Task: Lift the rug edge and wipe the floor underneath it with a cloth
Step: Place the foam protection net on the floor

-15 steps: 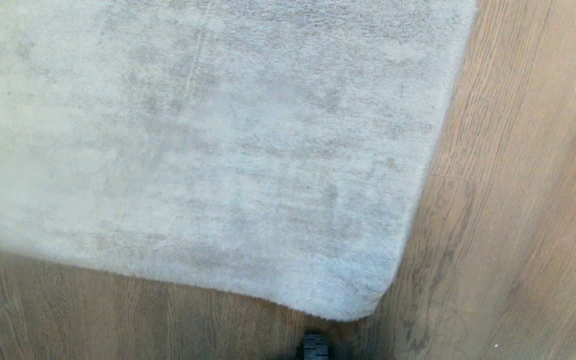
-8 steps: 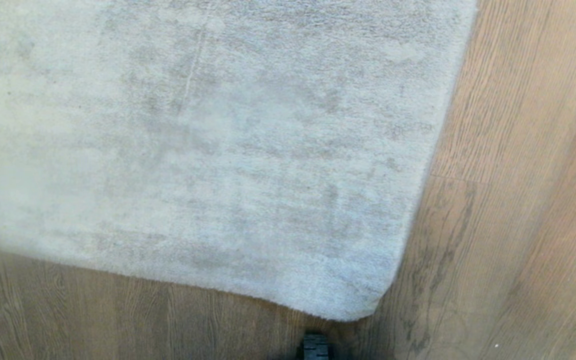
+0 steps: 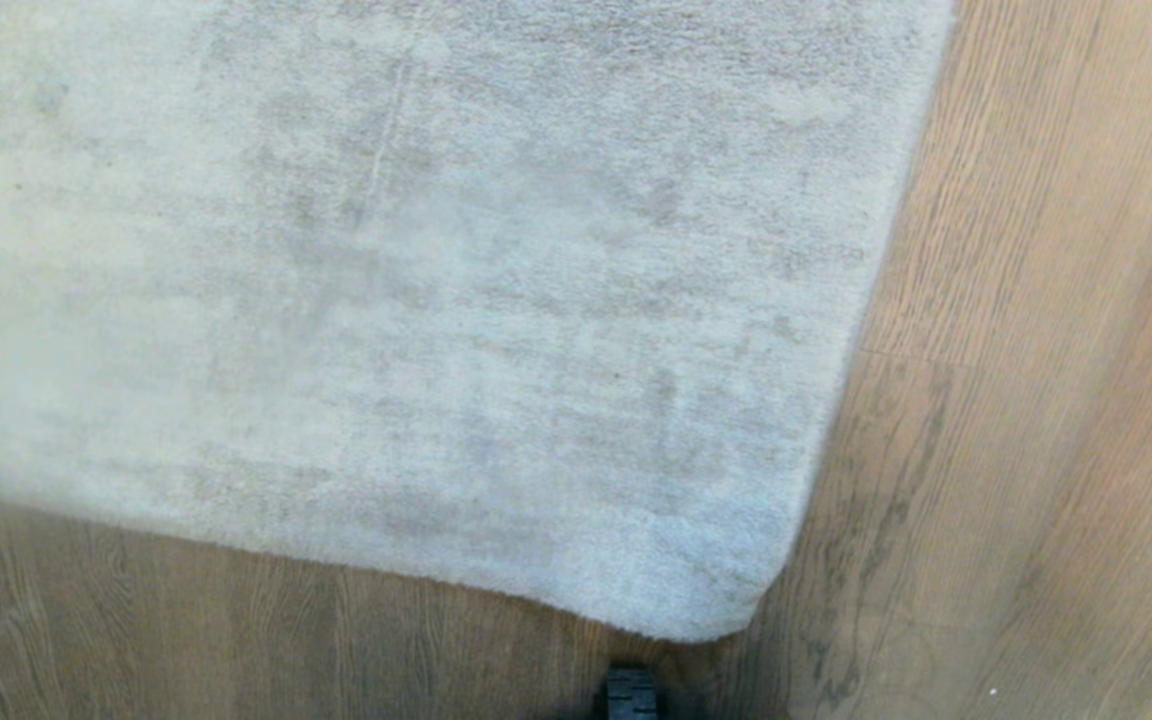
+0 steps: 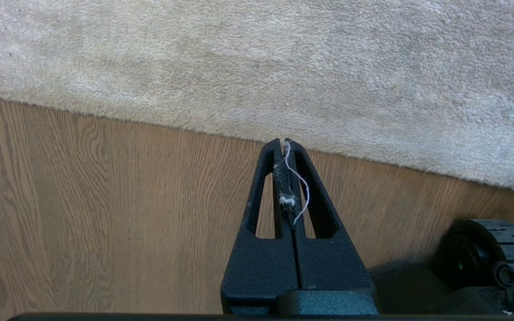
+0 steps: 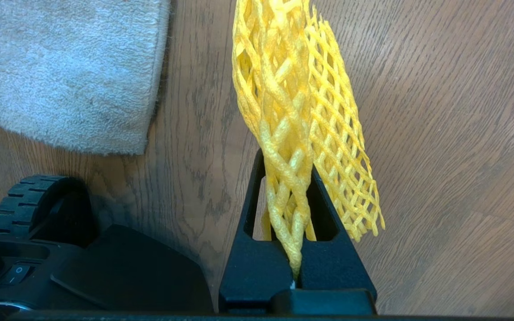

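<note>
Right wrist view shows our right gripper clamped on the cloth, a yellow open-mesh piece pinched between the black fingers so that most of it stands free beyond the tips. We judge it is held this way so the loose netting can be pressed flat on the floor once the boards are exposed. It hangs above bare planks, just beside the rounded corner of the rug edge, touching neither.

Our left gripper has its fingers pressed together on nothing but a stray white thread and a tuft of lint. It sits over the wood with its tips close to the rug border, which looks like a ready place to pinch the pile and lift it.

From the head view the rug lies flat on the floor, its corner near us, and a sliver of yellow shows at the right margin. A ridged black wheel of our base stands by the corner. We find no brand, label or readable writing anywhere.
</note>
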